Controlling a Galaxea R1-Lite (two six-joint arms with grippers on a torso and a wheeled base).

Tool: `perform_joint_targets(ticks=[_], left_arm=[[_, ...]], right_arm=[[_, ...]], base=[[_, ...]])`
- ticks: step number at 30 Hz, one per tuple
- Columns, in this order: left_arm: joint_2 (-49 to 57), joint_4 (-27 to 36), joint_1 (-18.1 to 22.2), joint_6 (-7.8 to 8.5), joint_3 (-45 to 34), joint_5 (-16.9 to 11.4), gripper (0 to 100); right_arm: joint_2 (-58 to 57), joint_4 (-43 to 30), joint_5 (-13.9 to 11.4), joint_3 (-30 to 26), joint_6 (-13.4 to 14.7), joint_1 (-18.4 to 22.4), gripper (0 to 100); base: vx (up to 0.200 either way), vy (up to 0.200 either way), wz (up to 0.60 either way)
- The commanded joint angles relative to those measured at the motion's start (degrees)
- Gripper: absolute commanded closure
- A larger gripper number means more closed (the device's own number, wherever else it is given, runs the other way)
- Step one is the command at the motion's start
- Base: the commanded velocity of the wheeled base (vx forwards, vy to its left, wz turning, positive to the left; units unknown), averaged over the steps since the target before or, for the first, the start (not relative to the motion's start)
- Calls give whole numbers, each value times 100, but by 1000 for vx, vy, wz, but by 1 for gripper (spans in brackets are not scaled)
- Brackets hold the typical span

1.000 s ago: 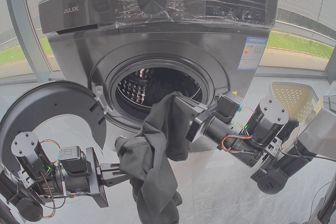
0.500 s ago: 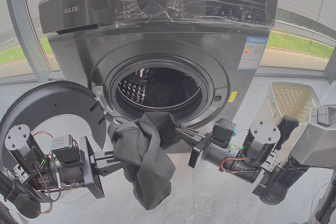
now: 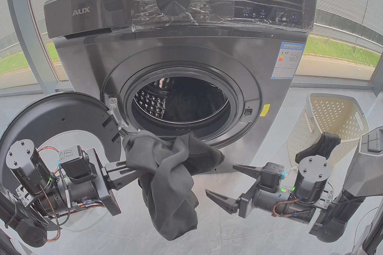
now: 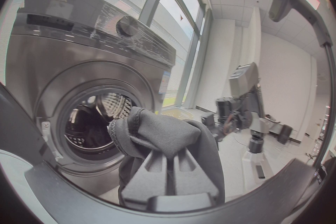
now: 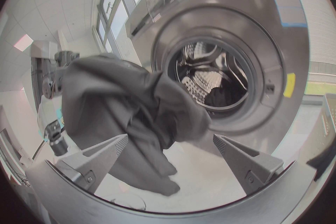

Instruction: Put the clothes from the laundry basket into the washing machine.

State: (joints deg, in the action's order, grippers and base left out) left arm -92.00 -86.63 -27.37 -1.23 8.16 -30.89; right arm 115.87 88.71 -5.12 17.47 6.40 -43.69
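Left claw (image 3: 127, 175) clenched on dark garment (image 3: 169, 184), hung at washer (image 3: 255, 64) door lip, likely ready to feed in. Right claw (image 3: 222, 180) spread, empty, right of garment. More cloth (image 3: 321, 147) on basket (image 3: 347, 98), far right.

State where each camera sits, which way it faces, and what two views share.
Head view: on the head, looking forward and down at the washing machine; both arms show, left gripper shut on the garment, right gripper open.
Left wrist view: on that wrist, facing the drum past its own fingers.
Right wrist view: on that wrist, facing the drum between its open fingers.
Both wrist views share the garment and drum.
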Motion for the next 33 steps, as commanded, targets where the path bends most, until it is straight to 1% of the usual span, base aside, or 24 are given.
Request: perform_joint_targets(ticks=[1, 2, 3, 7, 8, 9, 10, 11, 12, 14, 16, 20, 22, 24, 25, 26, 27, 33], left_arm=[[-28, -3, -76, -44, 213, 786, 100], [-28, -3, -76, -44, 213, 786, 100], [-72, 5, -111, -35, 283, 1094, 100], [-266, -3, -216, 26, 345, 1771, 100], [-301, -3, -251, 26, 336, 1859, 100], [-362, -3, -331, 35, 345, 2017, 100], [-406, -3, -366, 44, 345, 2105, 100], [-415, -3, -375, 44, 345, 2122, 100], [-494, -3, -454, 53, 353, 2281, 100], [-520, -3, -542, 53, 362, 2439, 100], [-520, -3, -612, 9, 415, 2544, 100], [-591, -3, -647, -9, 432, 2685, 100], [-687, -12, -629, 0, 450, 2694, 100], [-758, -12, -665, 44, 415, 2702, 100], [-758, -12, -665, 44, 415, 2702, 100], [-758, -12, -726, 0, 424, 2711, 100], [-775, -12, -717, -9, 432, 2711, 100], [-951, -12, -612, -9, 397, 2711, 100]], right_arm=[[-240, 6, -59, -1017, -78, 256, 0], [-240, 6, -59, -1017, -78, 256, 0], [-267, 6, -50, -1070, -86, 326, 0], [-531, -3, -42, -1088, -113, 370, 0], [-557, -3, -33, -1097, -121, 370, 0], [-601, -3, -33, -1123, -139, 370, 0], [-627, -3, -33, -1132, -139, 370, 0], [-627, -3, -33, -1132, -139, 370, 0], [-662, -3, -33, -1132, -139, 379, 0], [-671, -3, -24, -1132, -139, 379, 0], [-680, -3, -24, -1114, -139, 379, 0], [-671, -3, -15, -1070, -130, 379, 0], [-671, -3, -15, -1044, -130, 379, 0], [-680, -3, -15, -1000, -130, 379, 0], [-680, -3, -15, -1000, -130, 379, 0], [-689, 6, -15, -991, -130, 379, 0], [-698, 6, -15, -991, -130, 388, 0], [-680, -3, -15, -991, -121, 388, 0]], base=[[0, 0, 0], [0, 0, 0], [0, 0, 0], [0, 0, 0], [0, 0, 0], [0, 0, 0], [0, 0, 0], [0, 0, 0], [0, 0, 0], [0, 0, 0], [0, 0, 0], [0, 0, 0], [0, 0, 0], [0, 0, 0], [0, 0, 0], [0, 0, 0], [0, 0, 0], [0, 0, 0]])
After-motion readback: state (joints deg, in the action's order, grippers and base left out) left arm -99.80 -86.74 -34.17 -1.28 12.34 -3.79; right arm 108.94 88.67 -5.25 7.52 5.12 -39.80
